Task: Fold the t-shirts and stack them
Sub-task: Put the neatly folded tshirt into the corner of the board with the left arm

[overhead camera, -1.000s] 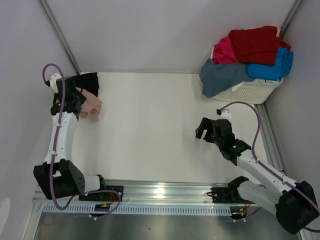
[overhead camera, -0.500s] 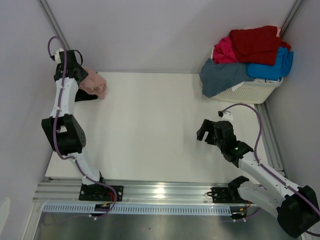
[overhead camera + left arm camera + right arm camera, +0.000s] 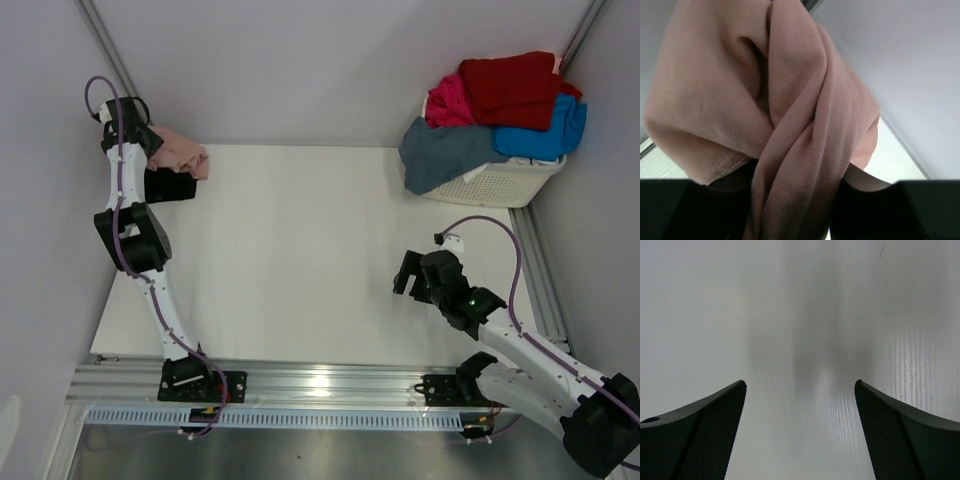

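Plain white table [image 3: 300,250] boxed in by grey walls, with a metal rail along the near edge. The left gripper [image 3: 143,140] is up over the table's far-left corner, jaws partway closed on a wad of the dusty-pink t-shirt [image 3: 182,152]. In the wrist view the cloth fills nearly everything, twisted like a rope between the dark fingers [image 3: 920,210], so it's a bunched pinch rather than a tidy hold on a hem.

The shirt hangs off the gripper right by a black t-shirt [image 3: 170,186] lying at that same corner; can't tell if the two touch. My guess is that's the stack spot and the pink one is meant to land there, though it looks more crumpled than folded.

The right gripper [image 3: 411,277] hovers low over bare table toward the near-right, jaws wide apart with nothing in them — parked out of the way, I'd say.

At the far-right corner the white laundry basket [image 3: 505,185] holds the rest: the red tee [image 3: 510,90] on top, the magenta tee [image 3: 450,100] beside it, the bright-blue tee [image 3: 545,135] underneath, and the slate-blue tee [image 3: 440,155] spilling over the rim.
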`<move>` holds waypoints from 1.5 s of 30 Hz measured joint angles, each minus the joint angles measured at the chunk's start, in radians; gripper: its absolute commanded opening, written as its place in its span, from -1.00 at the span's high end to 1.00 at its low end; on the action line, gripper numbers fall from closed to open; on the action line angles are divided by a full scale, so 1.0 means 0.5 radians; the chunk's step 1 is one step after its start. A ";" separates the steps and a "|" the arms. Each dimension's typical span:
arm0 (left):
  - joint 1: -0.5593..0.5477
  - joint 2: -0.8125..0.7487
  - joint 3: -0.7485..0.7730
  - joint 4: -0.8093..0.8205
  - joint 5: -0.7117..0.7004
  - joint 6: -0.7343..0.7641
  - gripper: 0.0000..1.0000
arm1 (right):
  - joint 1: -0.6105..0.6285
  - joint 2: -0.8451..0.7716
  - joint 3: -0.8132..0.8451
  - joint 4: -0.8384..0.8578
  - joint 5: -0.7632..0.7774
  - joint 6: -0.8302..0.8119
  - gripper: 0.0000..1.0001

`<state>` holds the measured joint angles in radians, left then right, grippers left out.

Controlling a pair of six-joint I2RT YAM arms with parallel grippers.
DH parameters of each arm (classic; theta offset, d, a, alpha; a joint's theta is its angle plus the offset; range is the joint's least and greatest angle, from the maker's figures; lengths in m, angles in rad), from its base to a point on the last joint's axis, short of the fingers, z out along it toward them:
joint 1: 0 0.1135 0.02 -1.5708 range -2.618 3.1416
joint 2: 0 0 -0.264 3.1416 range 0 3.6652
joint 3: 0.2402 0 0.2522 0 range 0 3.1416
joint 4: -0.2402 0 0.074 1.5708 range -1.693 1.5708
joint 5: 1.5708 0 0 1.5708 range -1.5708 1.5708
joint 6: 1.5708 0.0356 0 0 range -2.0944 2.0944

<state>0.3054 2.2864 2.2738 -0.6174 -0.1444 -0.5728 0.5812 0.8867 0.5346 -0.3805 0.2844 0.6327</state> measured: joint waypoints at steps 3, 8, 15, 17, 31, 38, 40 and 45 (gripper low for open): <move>0.032 0.089 0.000 0.008 0.040 -0.027 0.96 | 0.051 0.002 0.017 -0.056 0.032 0.028 -0.90; 0.040 0.173 0.008 0.133 0.216 -0.081 0.76 | 0.163 0.052 0.050 -0.076 0.100 0.098 -0.97; 0.043 0.288 0.015 0.293 0.486 -0.208 0.30 | 0.404 0.221 0.127 -0.130 0.202 0.188 -0.99; 0.048 0.297 -0.020 0.320 0.555 -0.257 0.28 | 0.423 0.246 0.143 -0.127 0.220 0.201 -0.99; 0.182 0.216 -0.596 0.410 0.694 -0.357 0.20 | 0.431 0.267 0.348 -0.241 0.478 0.134 -0.99; 0.199 -0.076 -1.042 0.721 0.729 -0.283 -0.99 | 0.431 0.147 0.379 -0.327 0.542 0.078 -0.99; 0.201 -0.244 -1.252 0.857 0.732 -0.266 -0.98 | 0.432 0.127 0.379 -0.346 0.555 0.074 -0.99; 0.208 -0.536 -1.386 1.075 0.737 -0.198 -0.99 | 0.432 0.127 0.383 -0.368 0.571 0.041 -0.99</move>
<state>0.4091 2.0186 1.5810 -0.0799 0.2241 -0.6720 0.7971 0.9501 0.7261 -0.5644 0.5701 0.6533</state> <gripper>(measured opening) 0.992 0.993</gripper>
